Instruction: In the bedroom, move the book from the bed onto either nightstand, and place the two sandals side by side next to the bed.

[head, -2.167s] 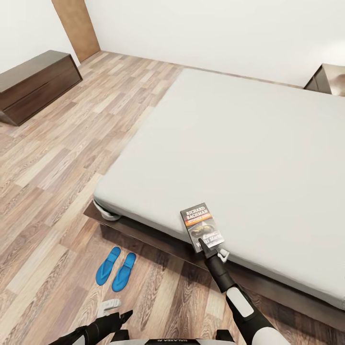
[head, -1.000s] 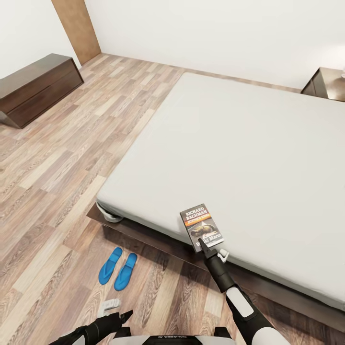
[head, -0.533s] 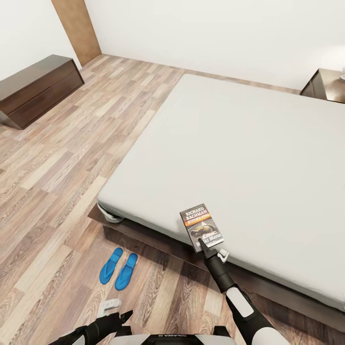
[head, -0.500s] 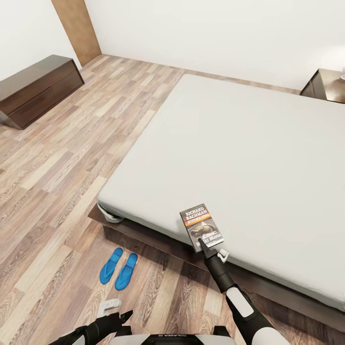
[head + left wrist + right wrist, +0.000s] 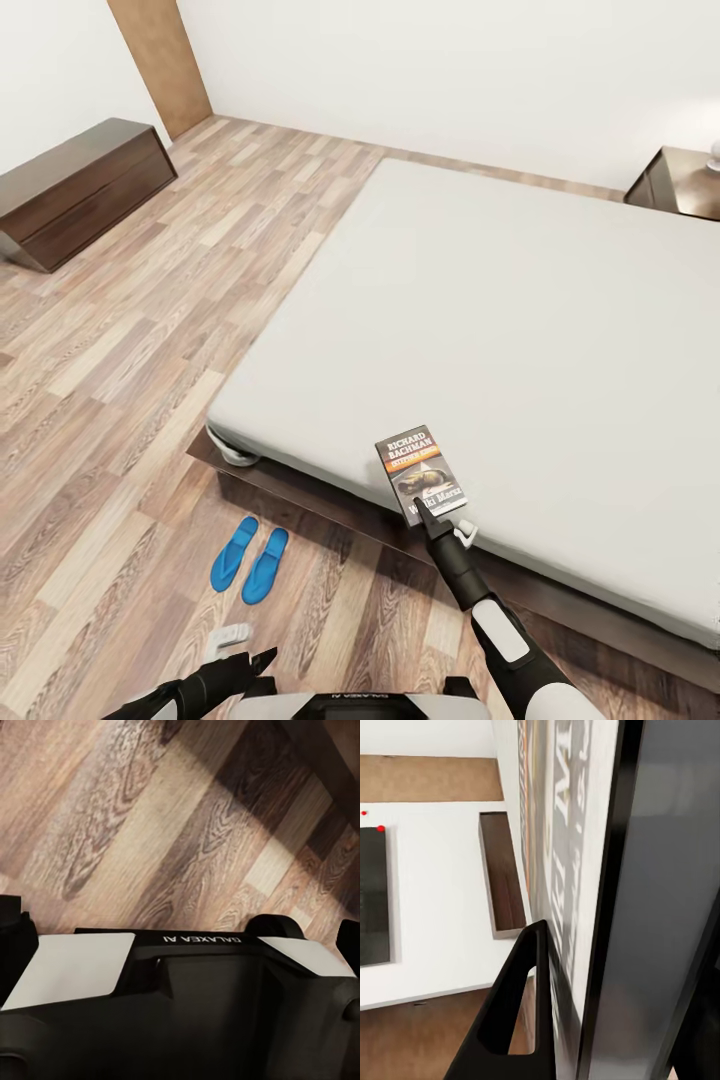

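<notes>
The view is drifting slightly while the right gripper is staying clamped on the book above the bed edge, the two sandals lying paired on the floor, the nightstand waiting.

Light grey mattress of the bed is showing over a dark brown frame; sandals are showing bright blue; book is displaying a dark cover, orange band, white lettering; floor is showing brown streaked planks.
</notes>
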`<state>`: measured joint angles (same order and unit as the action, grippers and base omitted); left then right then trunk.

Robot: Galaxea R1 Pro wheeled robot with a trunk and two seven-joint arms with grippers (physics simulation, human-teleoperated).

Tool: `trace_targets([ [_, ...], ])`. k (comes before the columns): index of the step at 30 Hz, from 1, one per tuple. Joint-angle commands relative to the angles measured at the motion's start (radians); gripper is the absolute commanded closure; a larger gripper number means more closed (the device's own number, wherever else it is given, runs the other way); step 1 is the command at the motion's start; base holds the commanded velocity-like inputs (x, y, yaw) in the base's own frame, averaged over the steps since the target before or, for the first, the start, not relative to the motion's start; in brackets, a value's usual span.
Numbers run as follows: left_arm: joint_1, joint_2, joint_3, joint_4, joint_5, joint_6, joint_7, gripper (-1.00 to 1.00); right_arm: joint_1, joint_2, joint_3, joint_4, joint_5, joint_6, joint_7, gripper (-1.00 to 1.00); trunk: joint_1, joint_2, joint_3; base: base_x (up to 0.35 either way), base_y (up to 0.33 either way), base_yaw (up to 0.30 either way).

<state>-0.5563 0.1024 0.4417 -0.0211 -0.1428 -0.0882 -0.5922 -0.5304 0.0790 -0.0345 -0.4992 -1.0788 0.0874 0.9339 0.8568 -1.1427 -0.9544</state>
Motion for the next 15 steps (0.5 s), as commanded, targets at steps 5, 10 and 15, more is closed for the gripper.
trace_targets([
  [5, 0.000, 0.000, 0.007, 0.001, -0.011, -0.007, -0.001, -1.00, 0.000, 0.001, -0.003, 0.001, -0.005, 0.009, 0.004, 1.00, -0.019, 0.035, 0.015, 0.000, 0.000, 0.000],
  [10, 0.000, 0.000, 0.006, 0.001, -0.011, -0.007, -0.001, -1.00, 0.000, 0.001, -0.002, -0.001, -0.004, 0.009, 0.004, 1.00, -0.038, 0.070, 0.031, 0.000, 0.000, 0.000],
  [15, 0.000, 0.000, 0.006, 0.001, -0.011, -0.007, -0.001, -1.00, 0.000, 0.001, -0.001, -0.004, -0.004, 0.009, 0.004, 1.00, -0.058, 0.105, 0.047, 0.000, 0.000, 0.000],
])
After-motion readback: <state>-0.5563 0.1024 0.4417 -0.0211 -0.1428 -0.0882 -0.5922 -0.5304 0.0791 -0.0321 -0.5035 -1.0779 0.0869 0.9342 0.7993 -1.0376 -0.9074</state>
